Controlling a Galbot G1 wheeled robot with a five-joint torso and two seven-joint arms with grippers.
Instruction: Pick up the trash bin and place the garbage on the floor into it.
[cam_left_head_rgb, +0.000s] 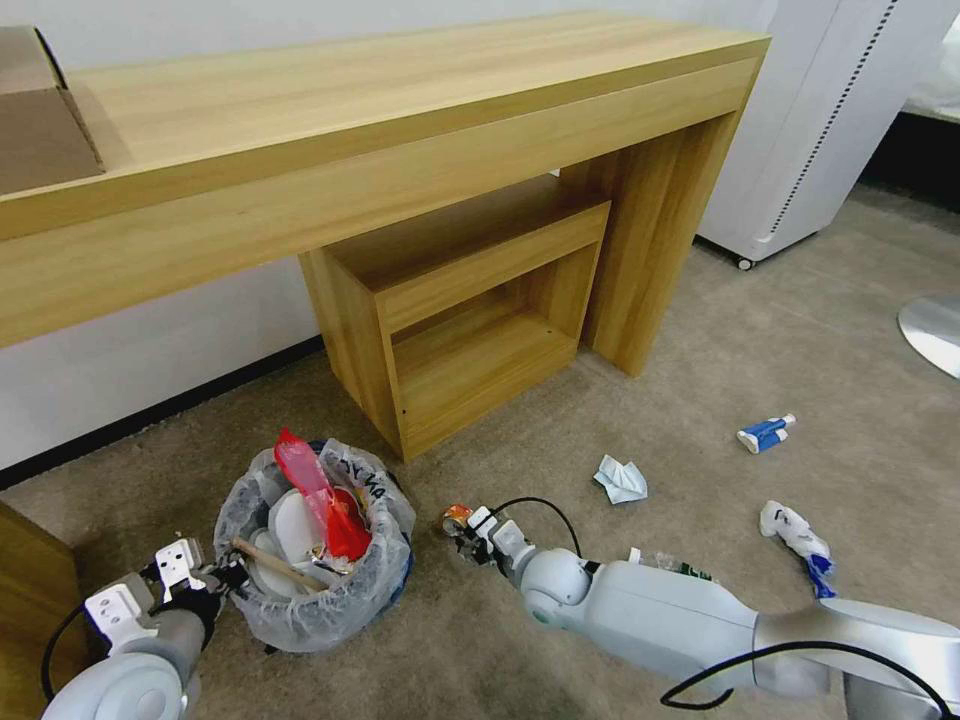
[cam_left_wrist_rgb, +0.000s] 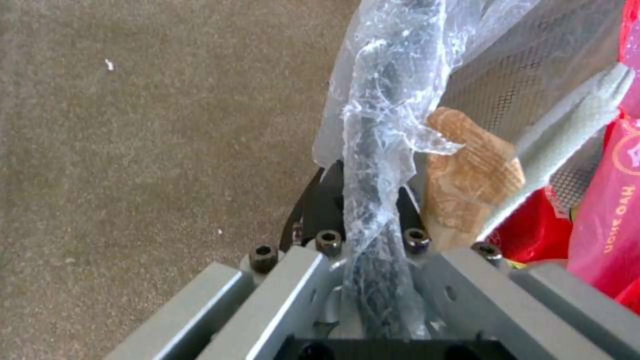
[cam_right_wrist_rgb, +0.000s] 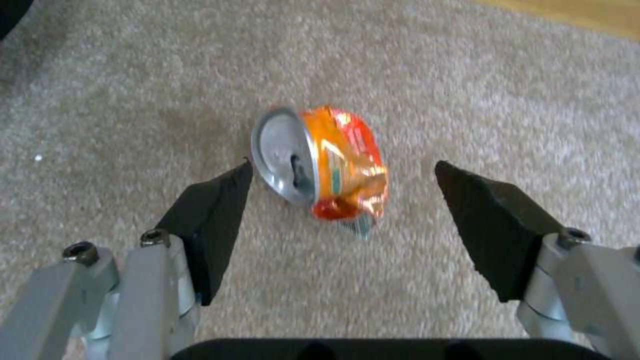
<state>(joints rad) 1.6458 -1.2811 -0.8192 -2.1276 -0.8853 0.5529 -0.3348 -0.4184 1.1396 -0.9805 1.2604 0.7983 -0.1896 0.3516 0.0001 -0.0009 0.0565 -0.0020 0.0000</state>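
My right gripper (cam_right_wrist_rgb: 343, 200) carries black wedge-shaped pads (cam_right_wrist_rgb: 212, 220) on grey metal links fastened with dark hex screws. Behind it, the arm shell is glossy white, with a black cable looping alongside.
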